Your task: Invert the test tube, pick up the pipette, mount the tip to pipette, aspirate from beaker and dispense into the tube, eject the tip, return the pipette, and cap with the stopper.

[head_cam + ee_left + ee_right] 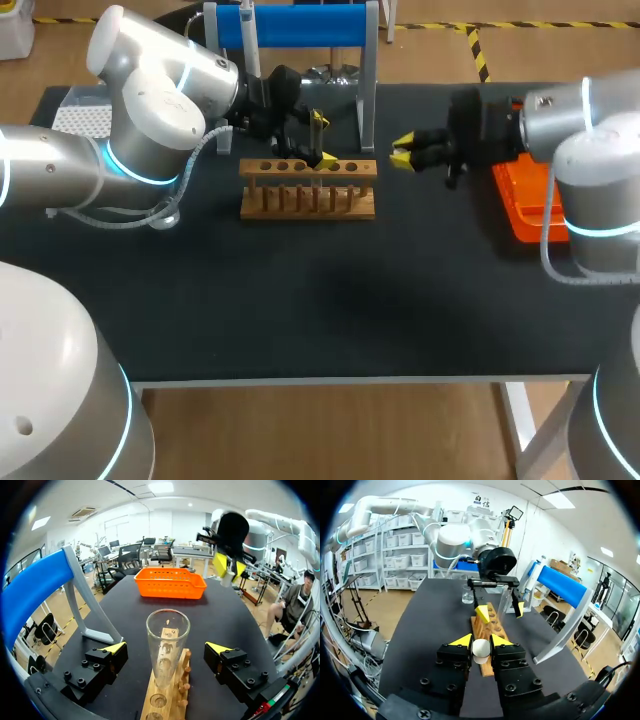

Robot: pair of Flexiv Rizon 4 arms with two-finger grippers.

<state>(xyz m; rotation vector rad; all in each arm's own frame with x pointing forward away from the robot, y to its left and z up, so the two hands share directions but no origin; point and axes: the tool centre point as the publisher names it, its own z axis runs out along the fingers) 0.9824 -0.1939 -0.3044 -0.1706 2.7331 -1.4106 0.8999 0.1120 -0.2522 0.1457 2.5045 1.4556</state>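
Observation:
A clear test tube (167,650) stands upright, mouth up, in the wooden rack (308,200). My left gripper (167,647) is open around the tube, one finger on each side and neither touching it. In the head view this left gripper (320,140) sits over the rack's back rail. My right gripper (402,150) hovers just right of the rack, shut on a small white stopper (481,651). From the right wrist view, the rack (492,625) and the tube (505,600) lie ahead of those fingers. The pipette (247,28) hangs on the blue stand (300,25).
An orange basket (525,205) sits at the table's right, under my right arm. A small glass beaker (467,595) stands beyond the rack. A white perforated tip box (80,118) is at the far left, behind my left arm. The stand's grey legs (368,90) rise just behind the rack.

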